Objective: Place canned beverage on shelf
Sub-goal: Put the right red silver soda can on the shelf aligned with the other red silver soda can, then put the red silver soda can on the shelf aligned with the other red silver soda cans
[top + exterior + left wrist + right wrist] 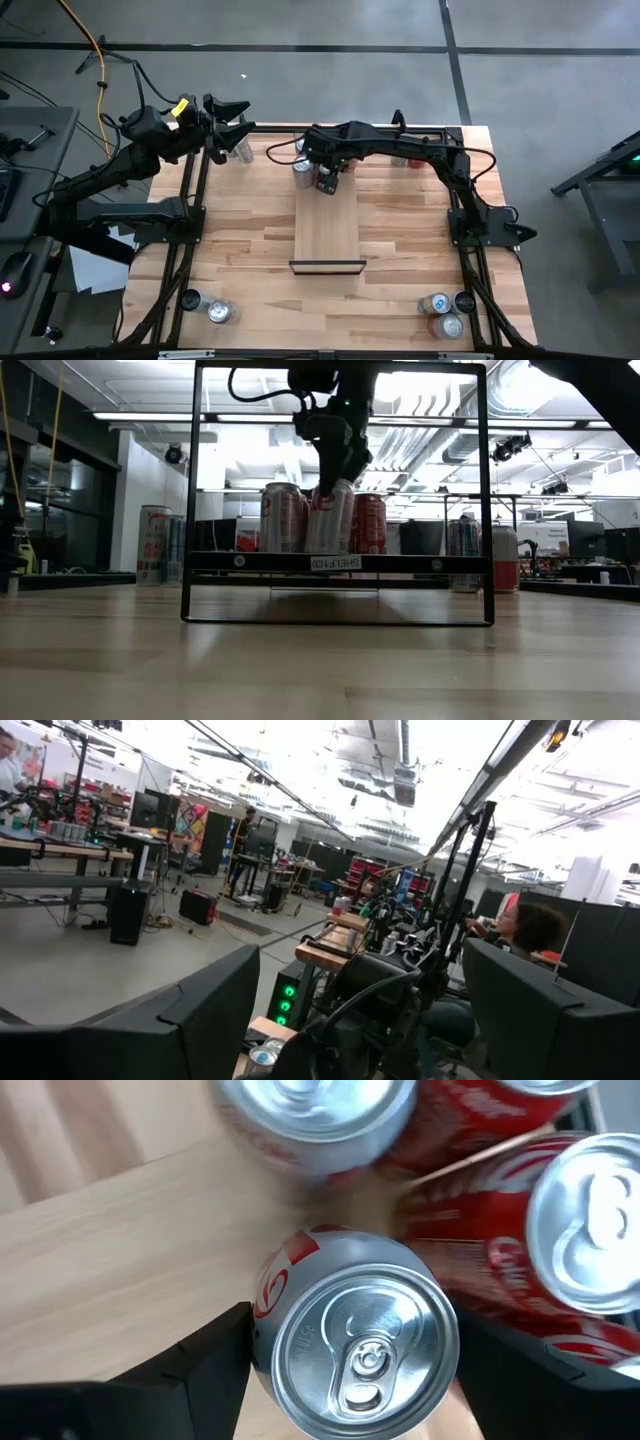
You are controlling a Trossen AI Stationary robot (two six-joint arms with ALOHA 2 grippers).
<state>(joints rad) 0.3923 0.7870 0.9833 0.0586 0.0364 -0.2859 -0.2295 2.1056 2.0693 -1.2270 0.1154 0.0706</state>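
The shelf (328,225) is a long light-wood panel in the middle of the table, with a dark strip at its near end (328,266). My right gripper (325,182) is over the shelf's far end, shut on a silver-and-red can (365,1345). In the low view that can (330,518) stands among other cans on the shelf, between a silver-and-red one (281,518) and a red one (368,522). My left gripper (226,122) is open and empty, raised at the table's far left corner. My right gripper pinches the can's side wall (262,1330) just below its top rim, one finger (200,1370) on each side. The fingers come from above, pointing down. The can stands nearly upright, slightly tilted, with its bottom (325,550) at the shelf's surface; whether it rests there I cannot tell.
Red cans (580,1230) and a silver-topped can (310,1110) stand close around the held one. More cans stand at the table's near left corner (212,310), near right corner (445,312), far left (241,150) and far right (400,158). Black frame rails run along both sides.
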